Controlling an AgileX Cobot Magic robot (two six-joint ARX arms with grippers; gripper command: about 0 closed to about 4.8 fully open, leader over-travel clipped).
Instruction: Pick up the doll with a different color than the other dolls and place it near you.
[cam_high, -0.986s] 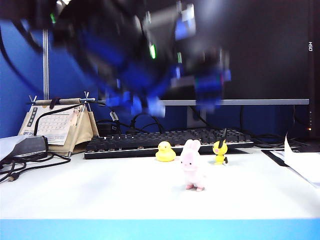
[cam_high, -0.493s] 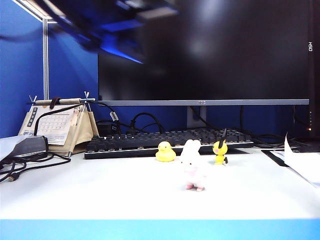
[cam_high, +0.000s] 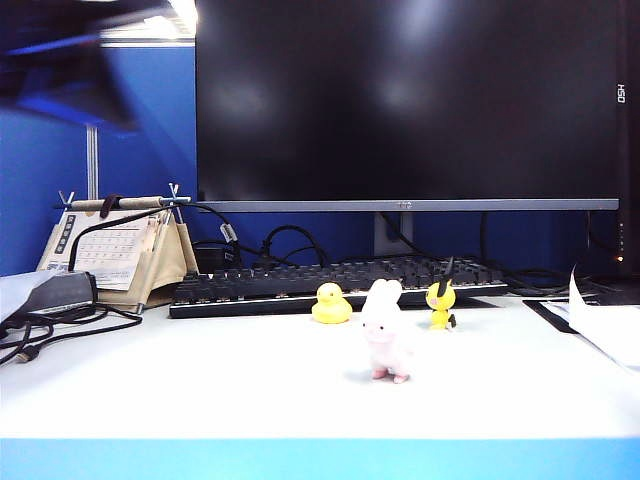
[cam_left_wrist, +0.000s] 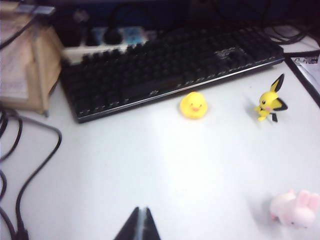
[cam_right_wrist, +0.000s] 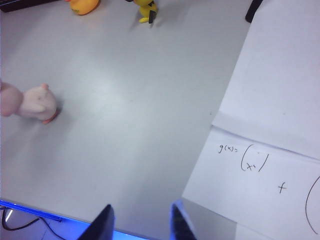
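The doll with a different color, a pale pink rabbit (cam_high: 384, 340), stands alone on the white table in front of the other dolls, a yellow duck (cam_high: 331, 303) and a yellow figurine with black ears (cam_high: 440, 303). My left gripper (cam_left_wrist: 141, 212) is shut and empty, high over the table and well away from the rabbit (cam_left_wrist: 295, 209), duck (cam_left_wrist: 193, 105) and eared figurine (cam_left_wrist: 270, 103). In the exterior view the left arm (cam_high: 60, 70) is a blur at the top left. My right gripper (cam_right_wrist: 141, 217) hangs open over the table's front edge, far from the rabbit (cam_right_wrist: 30, 102).
A black keyboard (cam_high: 330, 282) and a large monitor (cam_high: 410, 100) stand behind the dolls. A desk calendar (cam_high: 115, 250) and cables (cam_high: 50, 325) sit at the left. Written paper sheets (cam_right_wrist: 270, 100) cover the table's right side.
The left arm has swept from above the middle of the table up and off to the top left. The rabbit and the two yellow dolls have stayed in place.
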